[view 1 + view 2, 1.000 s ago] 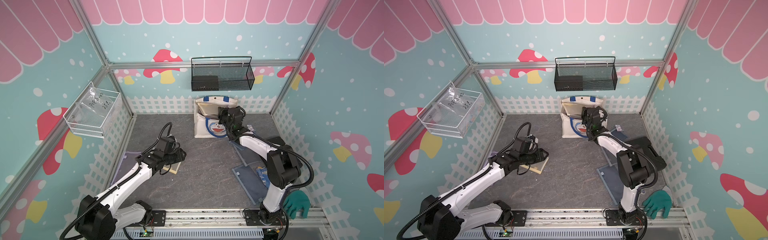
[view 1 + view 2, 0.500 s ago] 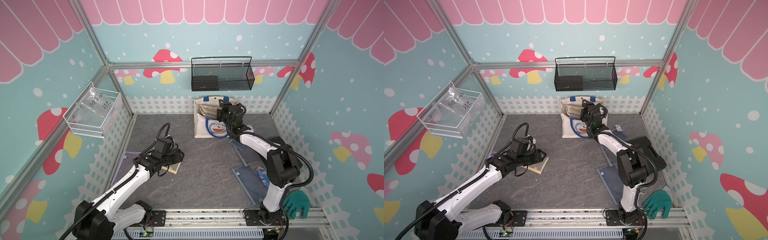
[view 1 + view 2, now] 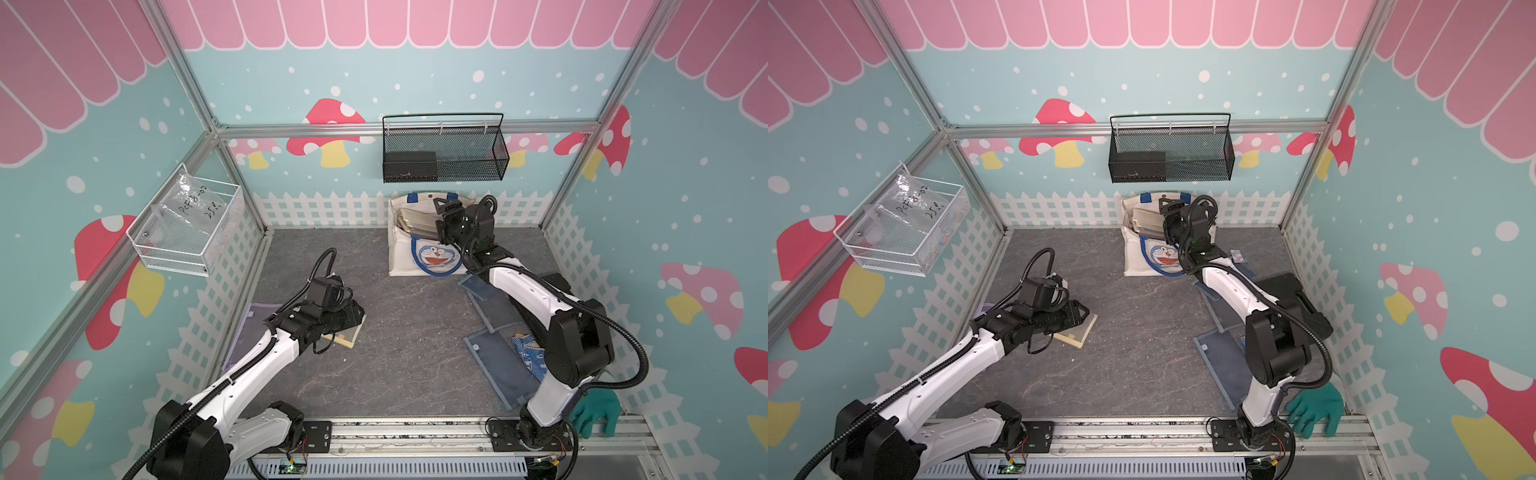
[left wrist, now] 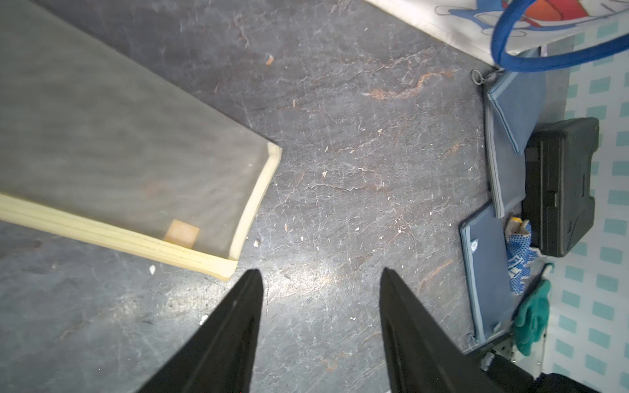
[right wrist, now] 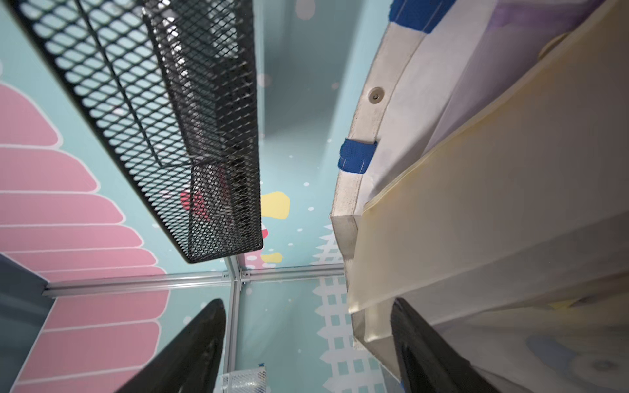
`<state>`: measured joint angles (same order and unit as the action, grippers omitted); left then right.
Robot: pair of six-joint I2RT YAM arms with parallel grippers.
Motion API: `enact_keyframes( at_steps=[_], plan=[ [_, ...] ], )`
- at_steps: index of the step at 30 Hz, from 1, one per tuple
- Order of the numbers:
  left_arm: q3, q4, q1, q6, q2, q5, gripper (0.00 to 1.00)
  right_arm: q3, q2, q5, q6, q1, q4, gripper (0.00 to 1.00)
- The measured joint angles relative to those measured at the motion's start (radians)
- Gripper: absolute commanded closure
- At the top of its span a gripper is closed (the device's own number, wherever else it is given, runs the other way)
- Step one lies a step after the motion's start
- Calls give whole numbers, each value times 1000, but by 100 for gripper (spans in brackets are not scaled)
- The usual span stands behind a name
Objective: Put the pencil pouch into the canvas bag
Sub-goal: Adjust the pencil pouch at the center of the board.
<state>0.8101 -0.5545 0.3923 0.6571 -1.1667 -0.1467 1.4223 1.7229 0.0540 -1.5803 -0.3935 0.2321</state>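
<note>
The cream canvas bag with the blue cat face stands at the back, against the fence. A cream-edged pencil pouch lies inside its open mouth. My right gripper hovers open at the bag's mouth and holds nothing, with one finger close beside the pouch's corner. A second mesh pencil pouch with a yellow edge lies flat on the floor. My left gripper is open just off that pouch's corner, with bare floor between its fingers.
A black wire-mesh basket hangs on the back wall above the bag. A white wire basket is on the left wall. Blue pouches, a black case and a green glove lie along the right side.
My right gripper has opened and risen from the bag's front to its mouth, and the pouch in the bag lies free. My left jaws have opened a little wider.
</note>
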Motion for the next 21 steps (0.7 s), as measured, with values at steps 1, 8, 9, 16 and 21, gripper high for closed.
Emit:
enact_keyframes(
  at_steps=[1, 8, 9, 16, 21],
  plan=[
    [0, -5, -12, 3, -11, -5, 35, 1, -4, 9, 24, 0, -7, 21],
    [2, -60, -134, 18, -68, -55, 26, 107, -6, 121, 375, -5, -173, 22],
    [2, -70, -154, 15, -77, -58, 25, 121, -8, 136, 438, -9, -196, 22],
    [28, -130, -230, -46, -185, -36, 25, 133, -38, 164, 841, -104, -424, 20],
    [48, -111, -226, -68, -336, -26, 25, 58, -71, 136, 1015, -205, -535, 17]
  ],
)
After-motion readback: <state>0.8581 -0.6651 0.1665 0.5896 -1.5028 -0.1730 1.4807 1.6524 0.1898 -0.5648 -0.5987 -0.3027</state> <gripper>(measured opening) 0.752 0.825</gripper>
